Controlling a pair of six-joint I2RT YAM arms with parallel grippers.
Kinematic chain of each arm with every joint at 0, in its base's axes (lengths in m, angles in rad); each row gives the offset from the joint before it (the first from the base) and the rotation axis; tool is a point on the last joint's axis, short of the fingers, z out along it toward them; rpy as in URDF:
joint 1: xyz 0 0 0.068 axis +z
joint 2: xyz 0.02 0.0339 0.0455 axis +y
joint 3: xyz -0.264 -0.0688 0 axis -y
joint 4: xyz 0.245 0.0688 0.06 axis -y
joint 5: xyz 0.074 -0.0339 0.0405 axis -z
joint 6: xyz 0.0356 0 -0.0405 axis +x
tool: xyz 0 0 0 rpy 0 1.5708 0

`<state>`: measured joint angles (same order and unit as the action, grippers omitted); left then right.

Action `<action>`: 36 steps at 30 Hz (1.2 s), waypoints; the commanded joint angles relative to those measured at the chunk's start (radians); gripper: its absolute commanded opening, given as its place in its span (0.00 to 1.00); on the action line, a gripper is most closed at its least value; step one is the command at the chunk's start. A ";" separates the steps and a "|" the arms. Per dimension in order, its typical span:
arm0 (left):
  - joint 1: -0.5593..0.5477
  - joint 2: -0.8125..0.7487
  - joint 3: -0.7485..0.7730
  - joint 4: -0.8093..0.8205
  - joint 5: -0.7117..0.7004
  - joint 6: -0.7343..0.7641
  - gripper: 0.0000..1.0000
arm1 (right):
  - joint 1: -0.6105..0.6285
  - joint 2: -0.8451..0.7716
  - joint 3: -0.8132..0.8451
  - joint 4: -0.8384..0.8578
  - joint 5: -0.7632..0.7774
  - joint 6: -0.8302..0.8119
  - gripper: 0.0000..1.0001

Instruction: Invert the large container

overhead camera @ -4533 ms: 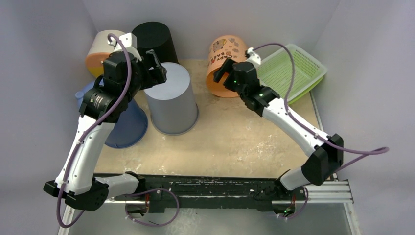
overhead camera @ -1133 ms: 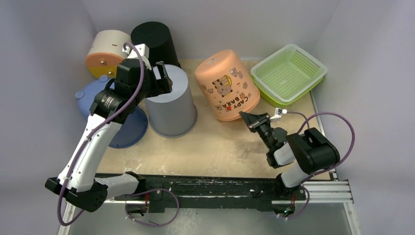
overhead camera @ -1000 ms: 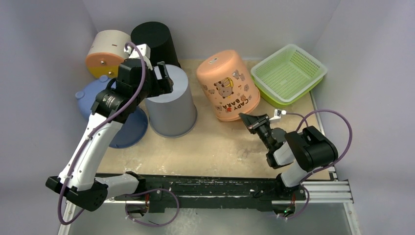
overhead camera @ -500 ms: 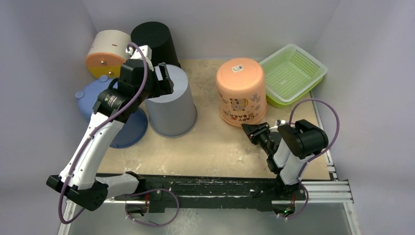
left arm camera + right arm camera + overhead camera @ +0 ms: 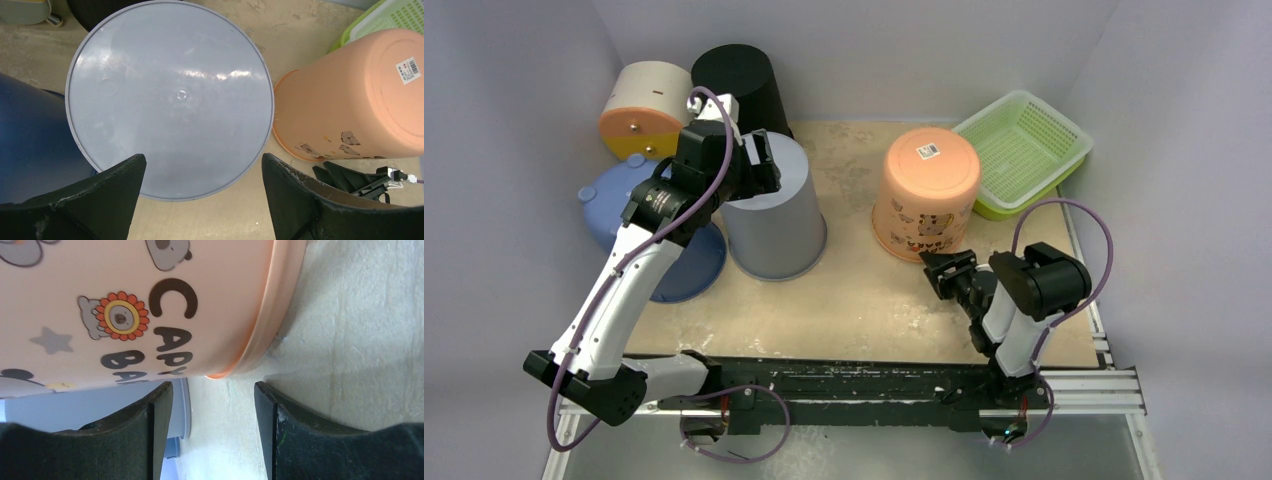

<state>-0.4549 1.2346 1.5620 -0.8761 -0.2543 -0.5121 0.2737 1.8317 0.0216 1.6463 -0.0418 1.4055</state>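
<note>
Since 1 second ago the large orange container [image 5: 926, 195] has gone from lying tilted on its side to standing mouth-down on the table [image 5: 864, 300], base up with a barcode sticker showing on top. It stands just beside the green basket [image 5: 1022, 150]. The right gripper [image 5: 946, 272] has drawn back toward the near edge and let go. Its 2 fingers now stand apart with nothing between them, low over the table and pointing at the container's rim. In the right wrist view that rim sits flat on the tabletop just past the fingertips [image 5: 160, 405]. The left gripper [image 5: 762, 165] hangs over the flat base of the inverted grey container [image 5: 774, 215], fingers spread wide and holding nothing. A blue container [image 5: 674, 250] lies just left of the grey one.
</note>
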 commanded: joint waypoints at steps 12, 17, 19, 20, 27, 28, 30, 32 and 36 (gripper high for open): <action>-0.007 -0.001 0.056 0.053 -0.006 0.018 0.83 | 0.009 -0.656 0.311 -0.473 -0.244 -0.159 1.00; -0.006 -0.013 0.057 0.046 -0.011 0.018 0.83 | 0.013 -0.810 0.671 -1.171 -0.258 -0.487 1.00; -0.006 -0.016 0.054 0.050 -0.007 0.016 0.83 | 0.013 -0.834 0.773 -1.397 -0.220 -0.569 1.00; -0.006 -0.017 0.052 0.050 -0.007 0.016 0.83 | 0.013 -0.842 0.814 -1.485 -0.189 -0.603 1.00; -0.005 0.007 0.079 0.052 -0.004 0.025 0.83 | 0.013 -0.791 1.097 -2.051 0.199 -0.721 1.00; -0.005 0.010 0.084 0.052 0.000 0.025 0.83 | 0.013 -0.777 1.114 -2.109 0.210 -0.726 1.00; -0.006 0.017 0.093 0.051 0.005 0.022 0.83 | 0.013 -0.757 1.131 -2.159 0.233 -0.742 1.00; -0.006 0.020 0.099 0.050 0.006 0.022 0.84 | 0.013 -0.752 1.117 -2.136 0.211 -0.754 1.00; -0.007 0.028 0.114 0.043 -0.007 0.025 0.84 | 0.013 -0.745 1.054 -2.003 0.150 -0.715 1.00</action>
<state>-0.4587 1.2564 1.6215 -0.8680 -0.2501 -0.5114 0.2859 1.0916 1.1015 -0.3943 0.1120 0.6994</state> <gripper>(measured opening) 0.833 0.998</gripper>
